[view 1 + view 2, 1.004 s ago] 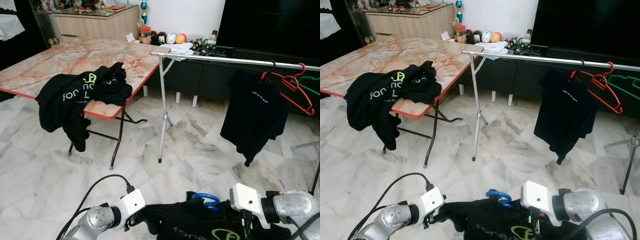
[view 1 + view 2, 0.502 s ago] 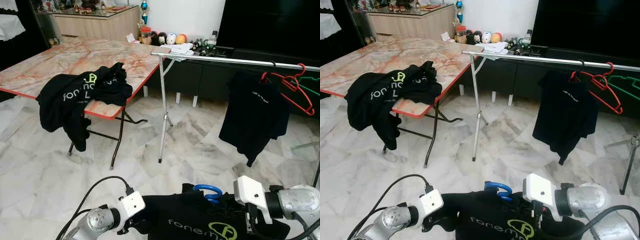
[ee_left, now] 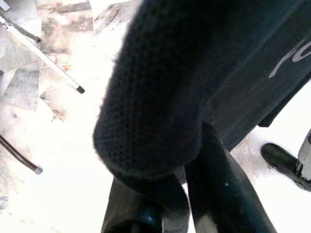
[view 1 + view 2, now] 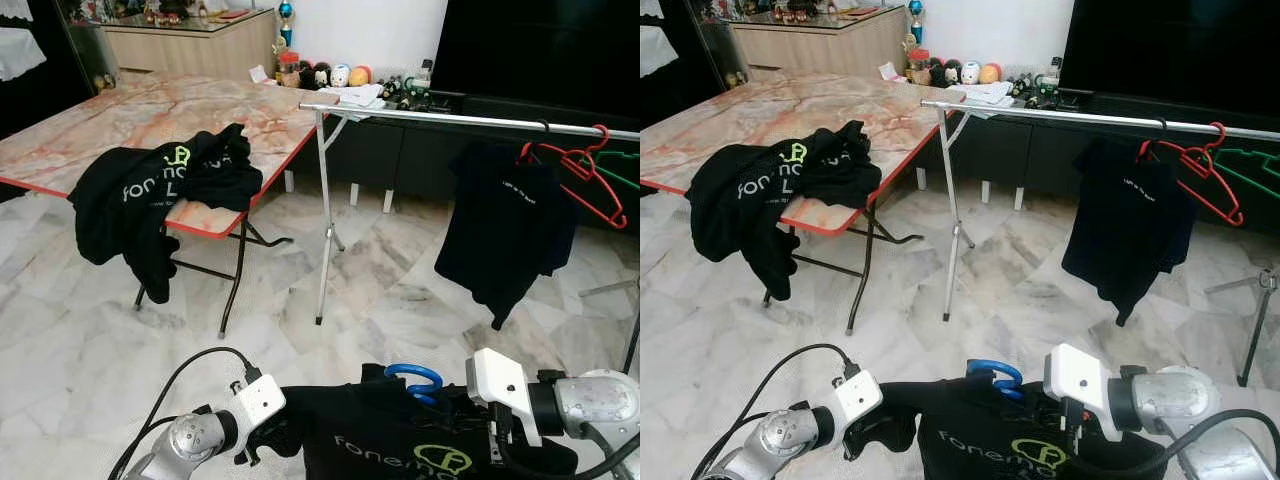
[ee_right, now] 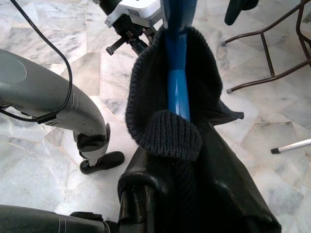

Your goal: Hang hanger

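Note:
A black shirt point(image 4: 385, 452) with a "fone" print hangs on a blue hanger point(image 4: 413, 380) low in front of me, held between both arms. My left gripper point(image 4: 262, 442) is shut on the shirt's sleeve end; its wrist view has the black knit bunched between the fingers point(image 3: 221, 189). My right gripper point(image 5: 181, 158) is shut on the cloth-covered shoulder of the blue hanger point(image 5: 176, 73). Ahead stands the clothes rack's silver rail point(image 4: 470, 120), well above and beyond the shirt.
On the rail hang a black shirt point(image 4: 505, 225), a red hanger point(image 4: 585, 168) and a green hanger point(image 4: 625, 182). A folding marble-top table point(image 4: 110, 115) at the left carries black shirts point(image 4: 150, 195) draped over its edge. Marble floor point(image 4: 390, 290) lies between me and the rack.
My right gripper has lifted the shirt a little, so more of its print shows. The view has shifted slightly. The shirt on the rail has swung a bit.

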You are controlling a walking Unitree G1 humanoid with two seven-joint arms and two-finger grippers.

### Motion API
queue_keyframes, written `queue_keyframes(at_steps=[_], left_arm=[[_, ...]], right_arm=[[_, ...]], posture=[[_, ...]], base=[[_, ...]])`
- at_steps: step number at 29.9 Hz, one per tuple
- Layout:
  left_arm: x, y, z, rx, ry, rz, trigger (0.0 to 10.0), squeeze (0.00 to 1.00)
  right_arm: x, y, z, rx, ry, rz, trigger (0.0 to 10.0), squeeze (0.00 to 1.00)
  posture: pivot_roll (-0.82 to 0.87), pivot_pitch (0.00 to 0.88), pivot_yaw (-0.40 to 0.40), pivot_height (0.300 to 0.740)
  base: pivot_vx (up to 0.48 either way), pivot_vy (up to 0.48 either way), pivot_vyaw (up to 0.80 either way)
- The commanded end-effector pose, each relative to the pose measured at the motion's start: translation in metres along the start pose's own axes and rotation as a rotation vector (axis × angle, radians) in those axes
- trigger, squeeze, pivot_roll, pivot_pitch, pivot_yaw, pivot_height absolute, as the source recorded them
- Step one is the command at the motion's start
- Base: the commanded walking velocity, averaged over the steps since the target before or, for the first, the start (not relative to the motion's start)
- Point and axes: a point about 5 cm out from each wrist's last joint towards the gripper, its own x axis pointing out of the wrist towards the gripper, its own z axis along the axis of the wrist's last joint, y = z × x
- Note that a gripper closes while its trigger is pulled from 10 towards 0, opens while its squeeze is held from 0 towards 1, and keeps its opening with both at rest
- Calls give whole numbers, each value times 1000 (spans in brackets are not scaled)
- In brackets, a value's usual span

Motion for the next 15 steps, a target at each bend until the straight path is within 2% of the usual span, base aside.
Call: queue_keyframes(at_steps=[1, 15], left_arm=[[-1, -2, -3, -13, 1, -8, 0, 0], [-4, -3, -5, -8, 5, -16, 0, 0]], right_arm=[[-2, -2, 14, -39, -62, -21, 10000, 0], [-1, -6, 9, -42, -35, -78, 10000, 0]], posture=[[14, 74, 33, 740], [18, 82, 37, 740]], base=[[0, 0, 0], [0, 0, 0]])
